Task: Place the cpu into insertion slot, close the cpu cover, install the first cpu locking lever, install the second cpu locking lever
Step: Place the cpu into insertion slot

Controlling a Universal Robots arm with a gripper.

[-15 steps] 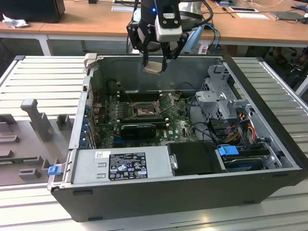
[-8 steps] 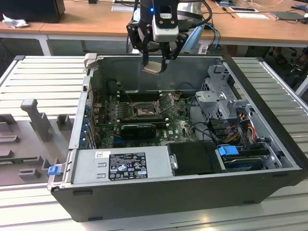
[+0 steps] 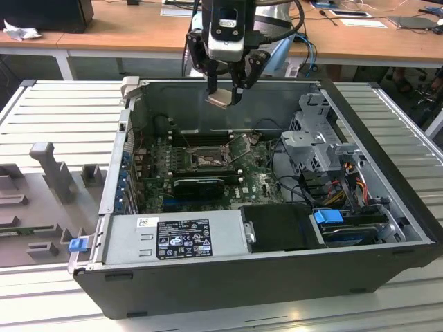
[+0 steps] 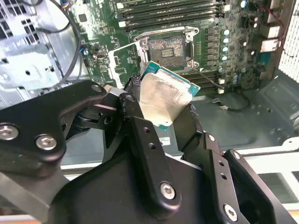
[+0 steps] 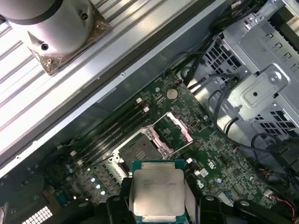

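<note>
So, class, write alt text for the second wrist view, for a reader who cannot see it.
A black pincer grips the cpu, a flat silvery square chip, above the inside of an open computer case. Beyond it lies the green motherboard, with the uncovered insertion slot and long black memory slots next to it.

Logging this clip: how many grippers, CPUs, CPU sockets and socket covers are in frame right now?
gripper: 1
cpu: 1, held in the gripper above the open case
insertion slot: 1, empty
cpu cover: 1, swung open
Total: 4
</note>
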